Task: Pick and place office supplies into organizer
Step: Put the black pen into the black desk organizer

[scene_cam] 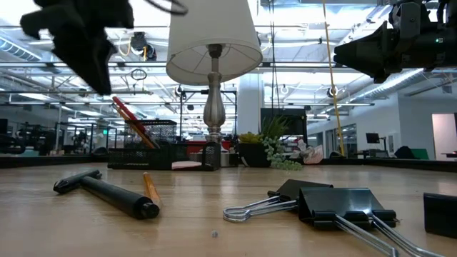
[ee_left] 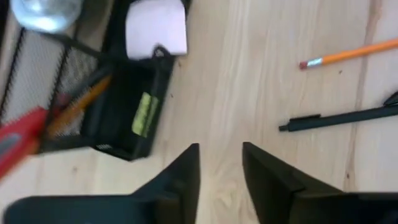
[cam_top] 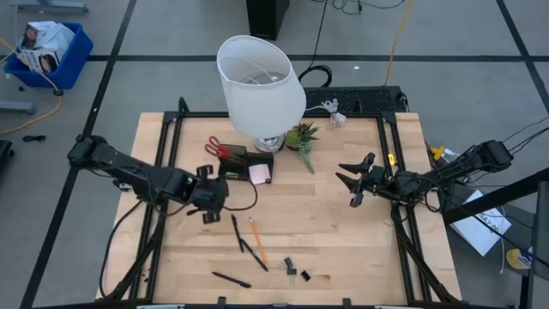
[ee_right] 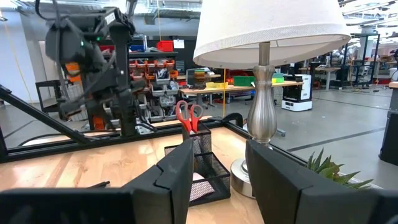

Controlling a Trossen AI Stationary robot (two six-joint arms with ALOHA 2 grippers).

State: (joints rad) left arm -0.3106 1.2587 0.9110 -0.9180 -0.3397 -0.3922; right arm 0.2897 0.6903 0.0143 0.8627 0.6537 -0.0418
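The black mesh organizer (cam_top: 243, 163) stands by the lamp's base and holds the red-handled scissors (cam_top: 215, 148), an orange pencil (ee_left: 79, 103), a yellow-green piece (ee_left: 143, 115) and the pink sticky-note pad (cam_top: 260, 173). My left gripper (cam_top: 210, 206) hovers open over bare wood just near of the organizer, pointing steeply down, with nothing between its fingers (ee_left: 221, 168). On the table lie an orange pencil (cam_top: 257, 241), black pens (cam_top: 238, 232) and small black clips (cam_top: 296, 269). My right gripper (cam_top: 350, 182) waits open at the right, held level above the table.
A big white-shaded lamp (cam_top: 260, 81) and a small green plant (cam_top: 302, 137) stand at the far middle, right behind the organizer. A black frame (cam_top: 171, 146) borders the tabletop. Bare wood lies between the two grippers.
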